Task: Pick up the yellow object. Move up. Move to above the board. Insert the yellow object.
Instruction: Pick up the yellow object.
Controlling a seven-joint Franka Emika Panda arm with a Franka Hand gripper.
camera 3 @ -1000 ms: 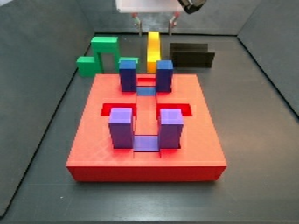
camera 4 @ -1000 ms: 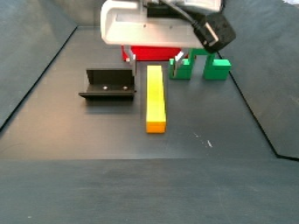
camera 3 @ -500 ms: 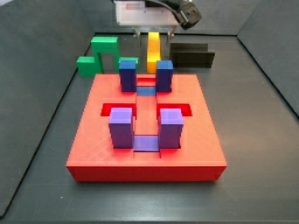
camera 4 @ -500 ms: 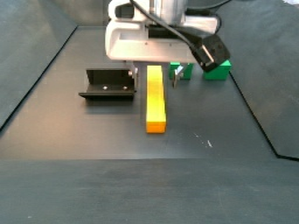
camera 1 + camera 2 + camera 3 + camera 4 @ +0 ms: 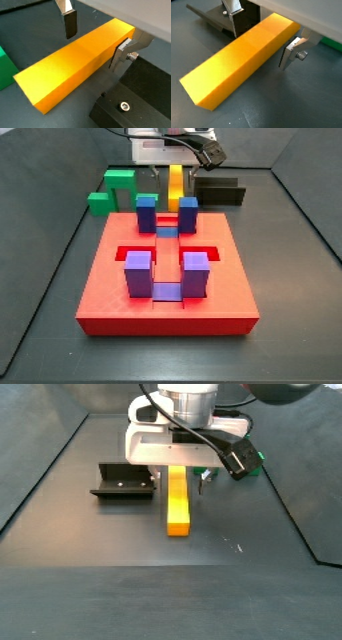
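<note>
The yellow object is a long orange-yellow bar lying flat on the dark floor. It also shows behind the board in a side view. My gripper is low over the bar's middle and is open. In both wrist views the bar runs between the fingers. One finger stands clear of the bar, the opposite one close against its side. The red board holds blue and purple upright blocks in its slots.
The dark fixture stands on the floor right beside the bar, and shows in both wrist views. A green arch block sits on the bar's other side, near the board's back corner. Dark walls enclose the floor.
The gripper has come down around the bar's middle, so its fingers now straddle the bar. The bar has not moved.
</note>
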